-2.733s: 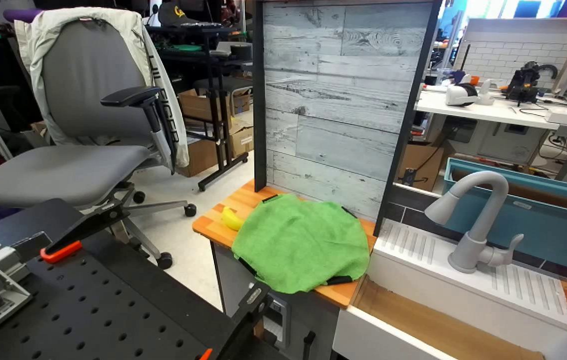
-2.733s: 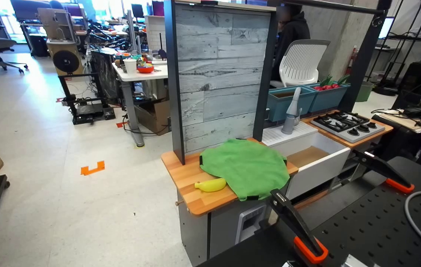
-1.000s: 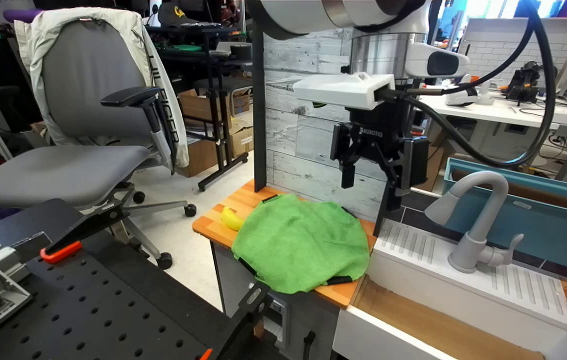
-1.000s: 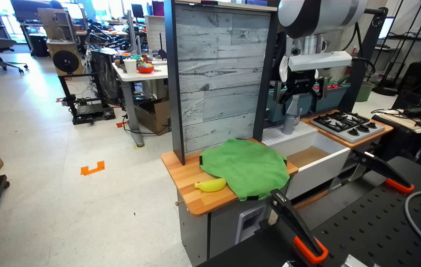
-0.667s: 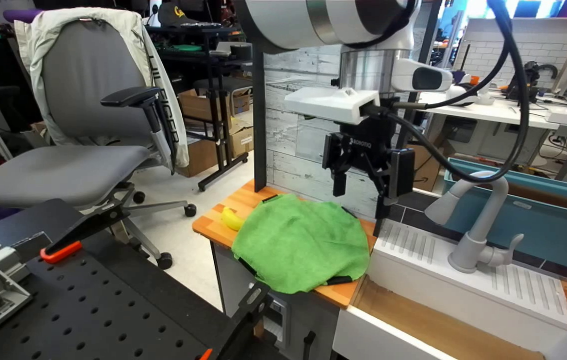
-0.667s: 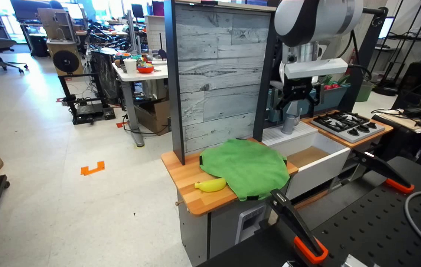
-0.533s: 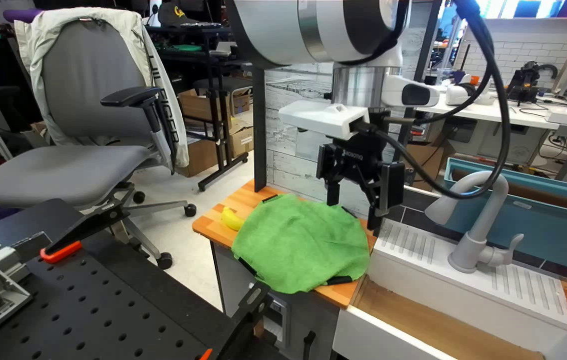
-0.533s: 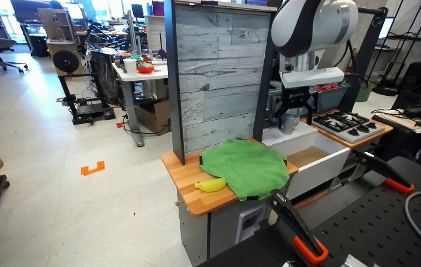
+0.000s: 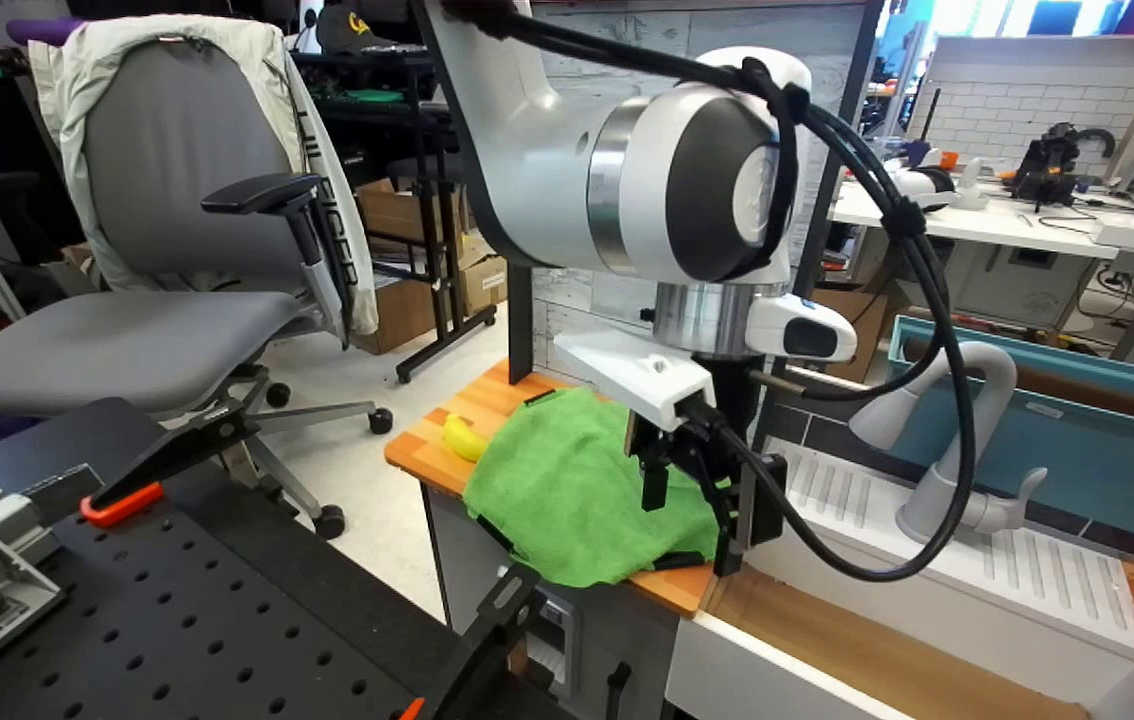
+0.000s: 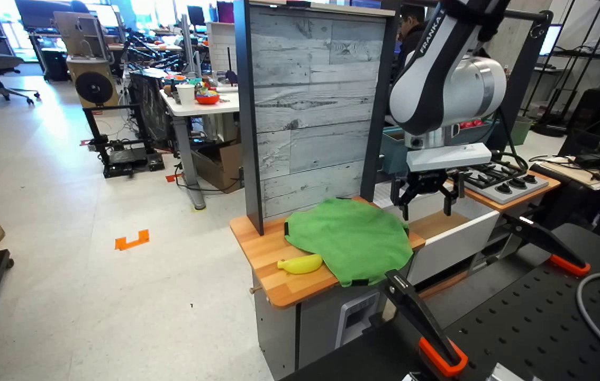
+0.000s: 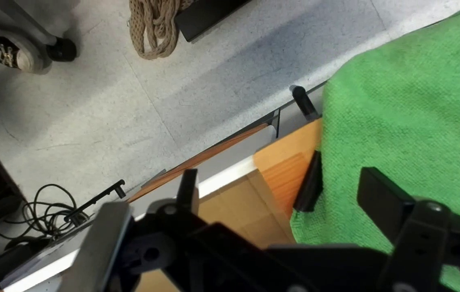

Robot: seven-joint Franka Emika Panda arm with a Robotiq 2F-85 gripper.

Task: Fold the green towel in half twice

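The green towel [image 9: 567, 490] lies spread out and slightly rumpled on a wooden counter [image 9: 432, 440]. It shows in both exterior views [image 10: 353, 238] and fills the right of the wrist view [image 11: 408, 113]. Black strips [image 11: 310, 182] show at several of its edges. My gripper [image 9: 692, 525] is open and empty, pointing down. It is apart from the towel, above the edge between counter and sink, as an exterior view shows [image 10: 426, 209]. In the wrist view my gripper [image 11: 280, 186] has one finger over the towel and one over the sink. The arm hides the towel's back right part in an exterior view.
A yellow banana [image 10: 300, 263] lies against the towel. An upright wood-look panel [image 10: 316, 106] stands behind it. The sink [image 10: 477, 241] with a grey faucet [image 9: 937, 510] adjoins the counter. A black clamp [image 10: 421, 317] on the black table stands near the towel's front edge.
The arm has come into view and moved down toward the towel's sink-side edge, its gripper staying open. The towel and banana have not moved.
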